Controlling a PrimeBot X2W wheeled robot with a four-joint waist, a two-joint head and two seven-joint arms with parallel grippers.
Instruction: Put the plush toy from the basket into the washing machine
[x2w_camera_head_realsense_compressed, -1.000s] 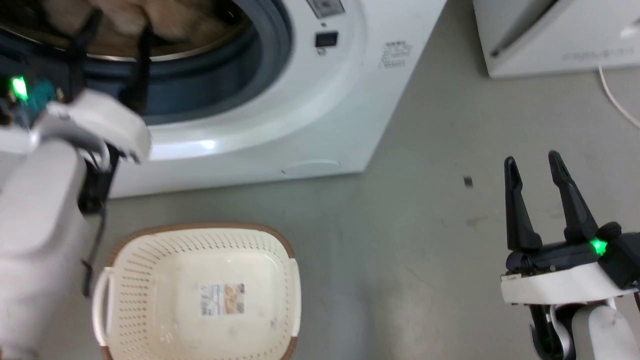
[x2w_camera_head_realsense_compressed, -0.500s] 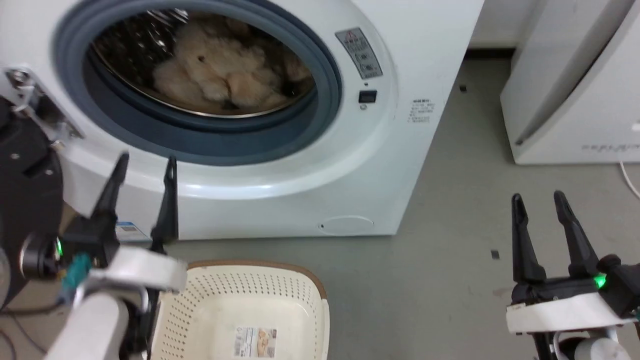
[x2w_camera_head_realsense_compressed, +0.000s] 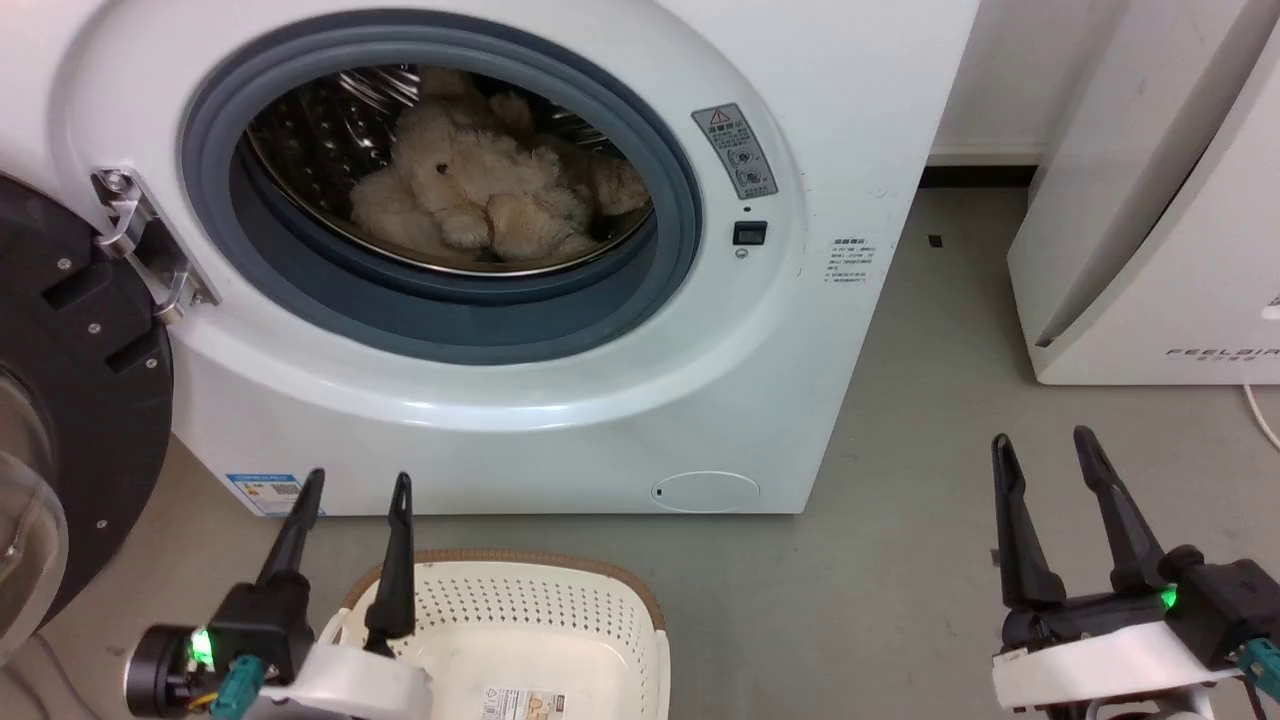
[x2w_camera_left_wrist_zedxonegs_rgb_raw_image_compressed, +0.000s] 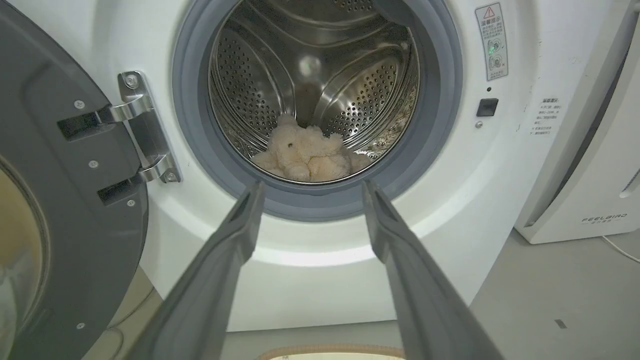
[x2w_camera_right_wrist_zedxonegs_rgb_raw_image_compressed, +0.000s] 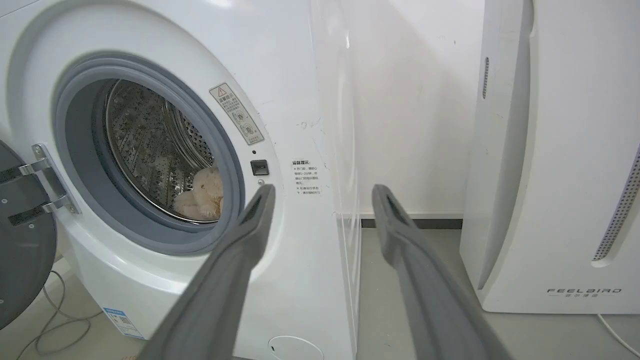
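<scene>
The cream-beige plush toy (x2w_camera_head_realsense_compressed: 480, 195) lies inside the steel drum of the washing machine (x2w_camera_head_realsense_compressed: 830, 120), seen through the open porthole; it also shows as the plush toy (x2w_camera_left_wrist_zedxonegs_rgb_raw_image_compressed: 306, 156) and plush toy (x2w_camera_right_wrist_zedxonegs_rgb_raw_image_compressed: 202, 196). The cream-white basket (x2w_camera_head_realsense_compressed: 600, 625) with its brown rim stands on the floor in front of the washer, holding nothing but its paper label. My left gripper (x2w_camera_head_realsense_compressed: 357, 483) is open, above the basket's left rim, fingers pointing at the washer. My right gripper (x2w_camera_head_realsense_compressed: 1042, 444) is open over bare floor to the right. The left gripper (x2w_camera_left_wrist_zedxonegs_rgb_raw_image_compressed: 310, 189) and right gripper (x2w_camera_right_wrist_zedxonegs_rgb_raw_image_compressed: 322, 192) hold nothing.
The washer's black-framed glass door (x2w_camera_head_realsense_compressed: 70, 400) is swung open at the left on its steel hinge (x2w_camera_head_realsense_compressed: 140, 240). A white slanted FEELBIRD appliance (x2w_camera_head_realsense_compressed: 1160, 200) stands at the right, with a white cable (x2w_camera_head_realsense_compressed: 1262, 420) on the grey floor (x2w_camera_head_realsense_compressed: 900, 560) beside it.
The head view has tilted up, bringing the whole porthole into sight. My left gripper has drawn back from the drum to above the basket, open, leaving the plush toy inside.
</scene>
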